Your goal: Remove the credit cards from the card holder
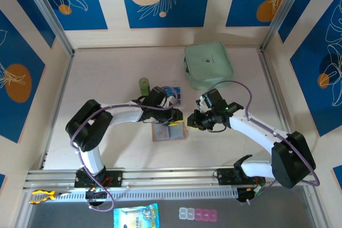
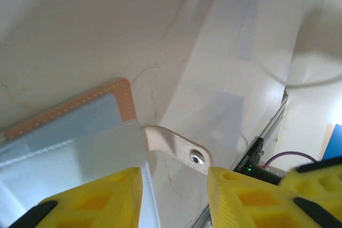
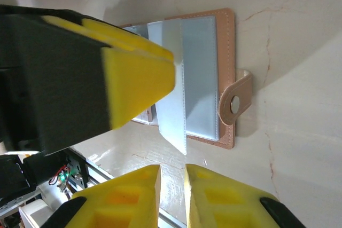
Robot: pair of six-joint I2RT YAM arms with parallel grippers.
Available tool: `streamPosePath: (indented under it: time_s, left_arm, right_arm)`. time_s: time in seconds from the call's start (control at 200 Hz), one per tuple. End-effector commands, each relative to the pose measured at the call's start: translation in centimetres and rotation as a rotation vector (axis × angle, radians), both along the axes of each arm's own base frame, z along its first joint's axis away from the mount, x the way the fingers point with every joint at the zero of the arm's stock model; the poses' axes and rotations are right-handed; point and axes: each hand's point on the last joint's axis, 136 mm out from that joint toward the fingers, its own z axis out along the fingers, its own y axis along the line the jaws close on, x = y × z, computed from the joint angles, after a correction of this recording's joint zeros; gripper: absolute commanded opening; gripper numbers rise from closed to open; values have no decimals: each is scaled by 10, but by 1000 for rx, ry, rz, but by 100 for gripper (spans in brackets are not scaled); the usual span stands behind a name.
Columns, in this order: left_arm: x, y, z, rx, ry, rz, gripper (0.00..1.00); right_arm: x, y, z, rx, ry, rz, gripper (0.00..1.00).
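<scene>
Left wrist view shows me the left end effector released over the card holder; for the right end effector, I cannot tell.

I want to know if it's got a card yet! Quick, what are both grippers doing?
Left gripper: jaws open, nothing between them.
Right gripper: jaws nearly together with a thin gap, holding nothing.
</scene>
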Motion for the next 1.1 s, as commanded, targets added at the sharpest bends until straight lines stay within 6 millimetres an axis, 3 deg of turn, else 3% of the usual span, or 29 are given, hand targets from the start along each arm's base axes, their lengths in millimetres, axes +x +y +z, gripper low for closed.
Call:
streamPosePath:
  time_s: [0.0,0.31,0.63,1.095]
  left_arm:
    - [3,14,16,14,-56,5,37]
    - [-1,55,9,43,-51,73,35]
    - [-13,91,-9,97,-27,133,27]
    - [-25,99,-35,105,31,137,5]
  right_arm:
    - [0,13,5,30,16,27,21]
    - [1,46,3,28,31,105,21]
    - [5,80,-8,13,72,182,25]
    - [13,109,-28,69,151,222,32]
